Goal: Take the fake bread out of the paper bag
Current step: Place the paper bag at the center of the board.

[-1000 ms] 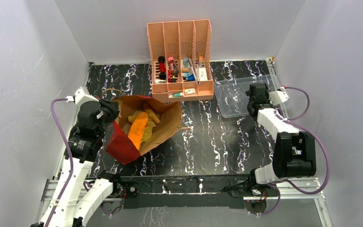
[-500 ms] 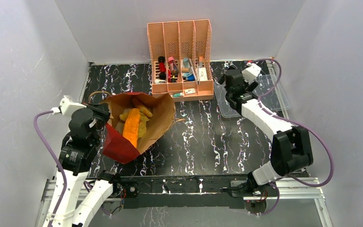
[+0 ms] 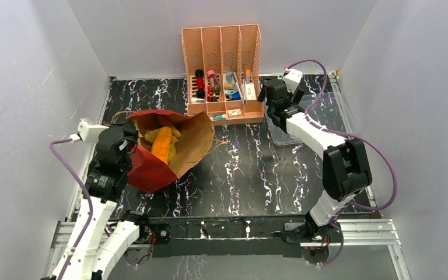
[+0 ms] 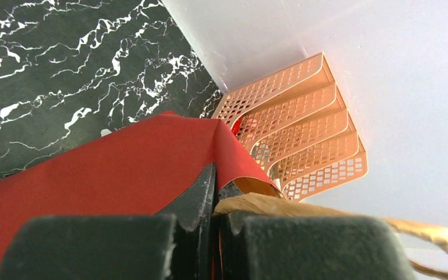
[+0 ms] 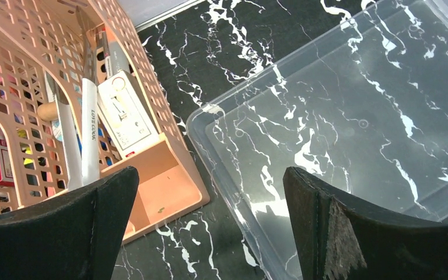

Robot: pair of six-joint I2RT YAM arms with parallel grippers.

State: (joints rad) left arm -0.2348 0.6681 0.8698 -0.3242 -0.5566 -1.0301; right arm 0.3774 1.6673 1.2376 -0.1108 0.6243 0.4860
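Observation:
The paper bag [image 3: 195, 143] lies tipped on the left of the table, brown above, red below, with its mouth open upward. Inside shows fake bread: a long orange piece [image 3: 162, 143] among smaller golden ones. My left gripper [image 3: 132, 146] is shut on the bag's red edge [image 4: 111, 175]; in the left wrist view the gripper [image 4: 216, 186] pinches the paper, and a brown loop handle [image 4: 303, 207] drapes over one finger. My right gripper [image 3: 270, 105] stands open and holds nothing. Below this gripper [image 5: 210, 181] is the gap between organizer and tray.
A pink slotted organizer [image 3: 224, 76] with small bottles and boxes stands at the back centre; its corner [image 5: 163, 175] is close to my right fingers. A clear plastic tray [image 3: 326, 114] lies back right, its rim [image 5: 233, 192] beneath the right gripper. White walls enclose the table.
My right arm has swung left from over the tray's right side to the organizer's corner, still open. My left gripper has shifted the bag, whose mouth now faces more upward.

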